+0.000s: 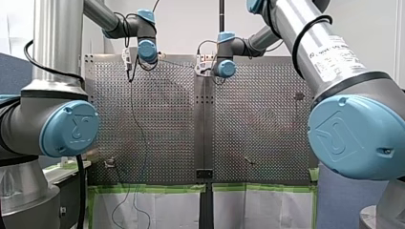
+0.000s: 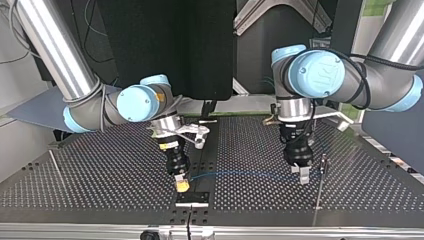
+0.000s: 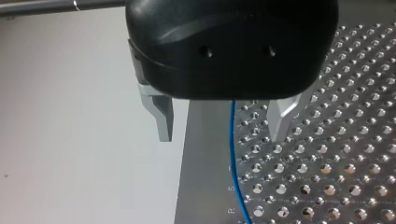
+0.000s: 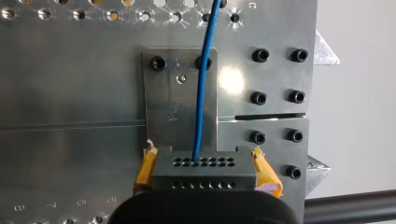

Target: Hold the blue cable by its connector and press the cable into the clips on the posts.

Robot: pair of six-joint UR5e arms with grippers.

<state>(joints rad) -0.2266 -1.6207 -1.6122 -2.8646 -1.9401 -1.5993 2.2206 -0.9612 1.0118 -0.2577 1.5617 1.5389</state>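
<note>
Blue cable: plugged into the connector.
Right pincer: clamped on that connector.
Left pincer: spread wide, cable between.

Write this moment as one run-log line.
right gripper: shut on connector | left gripper: open, cable between fingers | cable: runs between grippers

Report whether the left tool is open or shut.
Open: the left tool's metal fingers stand apart, and the blue cable passes between them untouched.

A perforated metal table has a small bolted plate over its centre seam, green tape edging one side.
</note>
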